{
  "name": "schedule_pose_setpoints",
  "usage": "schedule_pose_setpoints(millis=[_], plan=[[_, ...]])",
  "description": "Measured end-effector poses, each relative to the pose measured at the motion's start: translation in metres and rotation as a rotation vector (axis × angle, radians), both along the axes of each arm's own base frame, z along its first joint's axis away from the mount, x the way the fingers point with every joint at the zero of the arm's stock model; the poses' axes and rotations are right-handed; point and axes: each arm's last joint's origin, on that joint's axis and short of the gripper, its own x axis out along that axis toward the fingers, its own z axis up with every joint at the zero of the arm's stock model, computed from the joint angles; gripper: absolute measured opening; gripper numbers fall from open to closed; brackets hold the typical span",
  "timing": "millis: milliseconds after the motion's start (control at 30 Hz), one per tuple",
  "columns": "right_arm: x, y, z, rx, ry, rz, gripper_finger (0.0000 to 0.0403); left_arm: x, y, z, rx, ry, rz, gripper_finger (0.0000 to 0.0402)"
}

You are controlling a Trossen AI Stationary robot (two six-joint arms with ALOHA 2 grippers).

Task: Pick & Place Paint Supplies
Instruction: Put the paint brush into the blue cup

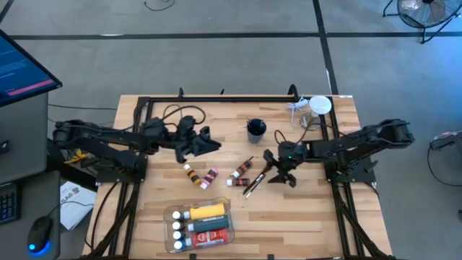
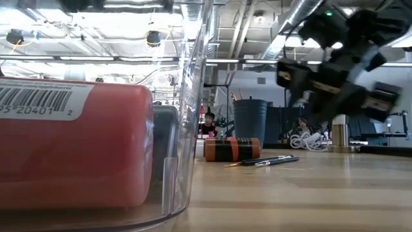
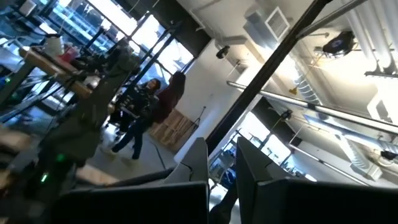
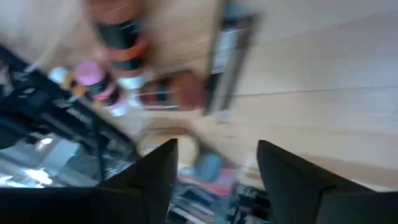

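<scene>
High view: brushes beside right gripper

wooden table carries loose paint tubes, brushes, cup, clear tray.

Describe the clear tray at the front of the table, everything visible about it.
The tray is a shallow clear plastic container with rounded corners, lying flat on the wooden table near its front edge, between the two arms. It holds tubes lying side by side, white caps toward the left: a yellow bottle, a dark tube and a red tube. In the low view its clear wall curves around the red tube. Neither tool touches it.
</scene>
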Motion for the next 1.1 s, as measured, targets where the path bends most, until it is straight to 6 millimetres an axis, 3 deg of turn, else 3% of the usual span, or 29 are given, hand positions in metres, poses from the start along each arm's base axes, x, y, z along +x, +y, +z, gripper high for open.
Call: schedule_pose_setpoints(millis=[200, 467, 667, 800, 1100], plan=[[0.040, -0.009, 0.003, 0.027, -0.071, 0.014, 0.0249, -0.031, 0.000, -0.015, -0.016, 0.006, 0.031, 0.0002], [0.076, -0.021, -0.001, 0.072, -0.076, 0.094, 0.0211, -0.049, -0.002, -0.013, -0.049, -0.029, 0.045, 0.0002], [0.067, -0.021, -0.008, 0.061, -0.038, 0.165, 0.0161, -0.050, -0.005, -0.011, -0.050, -0.041, 0.028, 0.0002], [0.046, -0.019, -0.007, 0.072, 0.100, 0.179, 0.0136, -0.049, -0.006, -0.013, -0.050, -0.031, 0.025, 0.0002], [0.019, -0.026, -0.017, 0.076, 0.239, 0.111, 0.0130, -0.049, -0.005, -0.013, -0.042, -0.034, 0.040, 0.0002]])
